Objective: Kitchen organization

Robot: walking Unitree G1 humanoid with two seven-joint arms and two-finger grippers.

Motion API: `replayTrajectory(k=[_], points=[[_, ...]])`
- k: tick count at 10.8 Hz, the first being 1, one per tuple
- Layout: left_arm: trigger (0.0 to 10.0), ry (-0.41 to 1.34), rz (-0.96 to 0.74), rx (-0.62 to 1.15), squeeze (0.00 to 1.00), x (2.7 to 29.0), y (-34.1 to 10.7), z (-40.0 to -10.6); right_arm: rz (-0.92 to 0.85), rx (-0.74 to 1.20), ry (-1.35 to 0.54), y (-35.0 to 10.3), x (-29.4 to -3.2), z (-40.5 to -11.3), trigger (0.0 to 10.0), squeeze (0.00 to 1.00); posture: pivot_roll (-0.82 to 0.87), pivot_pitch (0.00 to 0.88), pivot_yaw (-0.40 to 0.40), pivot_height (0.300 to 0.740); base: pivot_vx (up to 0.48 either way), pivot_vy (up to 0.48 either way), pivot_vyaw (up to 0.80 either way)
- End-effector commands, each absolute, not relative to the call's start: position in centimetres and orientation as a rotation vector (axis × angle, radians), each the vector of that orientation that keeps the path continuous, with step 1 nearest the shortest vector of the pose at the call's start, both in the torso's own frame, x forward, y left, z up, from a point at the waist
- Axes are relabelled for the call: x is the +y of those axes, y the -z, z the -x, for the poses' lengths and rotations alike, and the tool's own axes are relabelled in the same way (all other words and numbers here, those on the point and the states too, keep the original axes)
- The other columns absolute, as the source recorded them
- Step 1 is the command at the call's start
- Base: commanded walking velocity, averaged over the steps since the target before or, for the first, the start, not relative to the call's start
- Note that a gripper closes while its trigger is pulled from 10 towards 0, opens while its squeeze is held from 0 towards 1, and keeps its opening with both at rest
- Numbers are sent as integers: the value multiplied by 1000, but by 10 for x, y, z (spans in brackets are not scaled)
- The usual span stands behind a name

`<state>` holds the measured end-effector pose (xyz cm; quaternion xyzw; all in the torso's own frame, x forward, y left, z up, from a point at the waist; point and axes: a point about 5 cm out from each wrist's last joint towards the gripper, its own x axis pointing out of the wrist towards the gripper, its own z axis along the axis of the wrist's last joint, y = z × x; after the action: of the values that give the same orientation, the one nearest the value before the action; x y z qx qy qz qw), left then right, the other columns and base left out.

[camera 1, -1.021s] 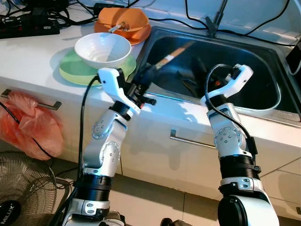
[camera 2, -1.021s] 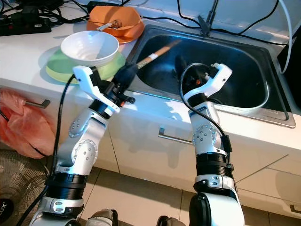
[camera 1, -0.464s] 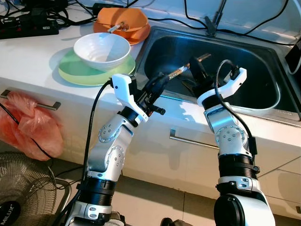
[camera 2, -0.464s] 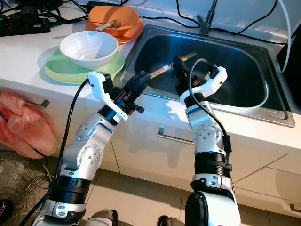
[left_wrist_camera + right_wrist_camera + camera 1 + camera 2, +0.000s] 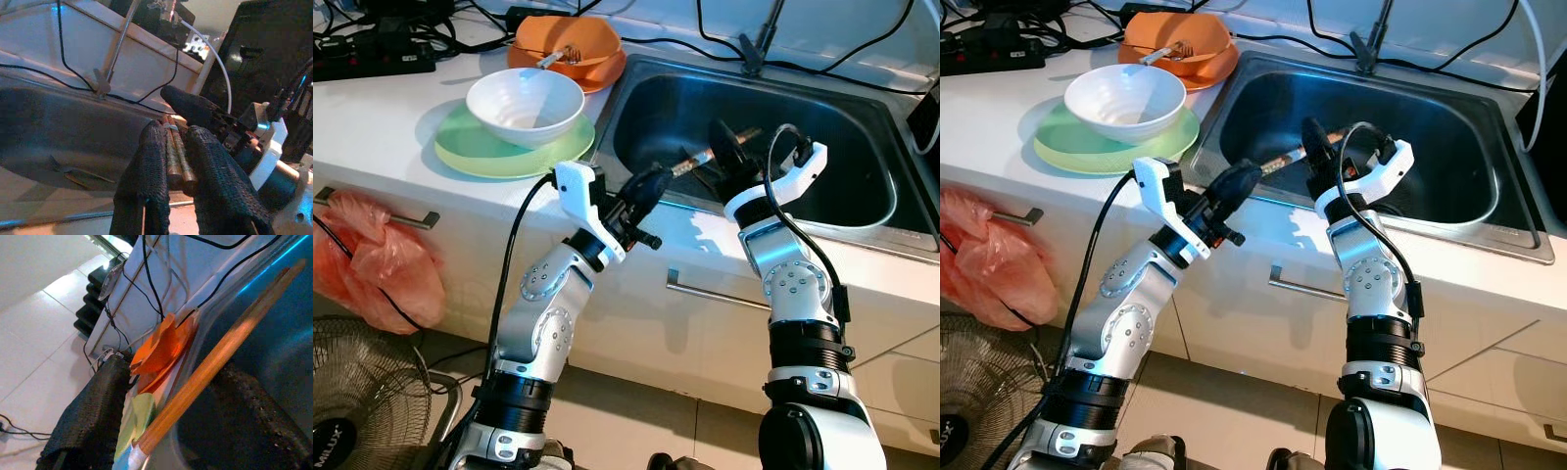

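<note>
Two brown wooden chopsticks (image 5: 690, 163) lie side by side, pinched at one end by the left gripper (image 5: 646, 184) over the near edge of the stainless steel sink (image 5: 862, 211). Their far ends pass between the wide-spread fingers of the right gripper (image 5: 722, 149), which hangs above the basin without touching them. On the white surface (image 5: 382, 117) left of the sink, a white bowl (image 5: 526, 105) sits on a pale green plate (image 5: 475, 152), with orange dishes (image 5: 570, 47) behind. A reddish plastic bag (image 5: 372, 264) hangs on a drawer handle below, near a floor fan (image 5: 362, 392).
</note>
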<state>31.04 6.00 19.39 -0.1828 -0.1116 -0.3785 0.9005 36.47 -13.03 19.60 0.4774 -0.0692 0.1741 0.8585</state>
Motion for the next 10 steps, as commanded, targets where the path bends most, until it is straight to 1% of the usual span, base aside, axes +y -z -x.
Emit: replayTrajectory(k=[1,2,3,9,10], points=[[10000,826,359,-224,0,55,-194,-306,-1013,-164,-376,-206,-131,-366,10000,0,221,115,-63,740,0,0,0],[10000,829,358,-221,0,55,-194,-306,-1015,-168,-377,-206,-131,-366,8549,0,221,115,-63,740,0,0,0],[10000,835,358,-217,0,54,-194,-305,-1027,-174,-380,-207,-131,-366,0,0,221,114,-63,740,0,0,0],[10000,821,344,-209,0,56,-192,-305,-1108,-170,-360,-208,-135,-368,0,0,223,116,-67,740,0,0,0],[10000,817,340,-205,1000,56,-191,-305,-1126,-169,-354,-208,-135,-368,0,0,222,116,-67,740,0,0,0]])
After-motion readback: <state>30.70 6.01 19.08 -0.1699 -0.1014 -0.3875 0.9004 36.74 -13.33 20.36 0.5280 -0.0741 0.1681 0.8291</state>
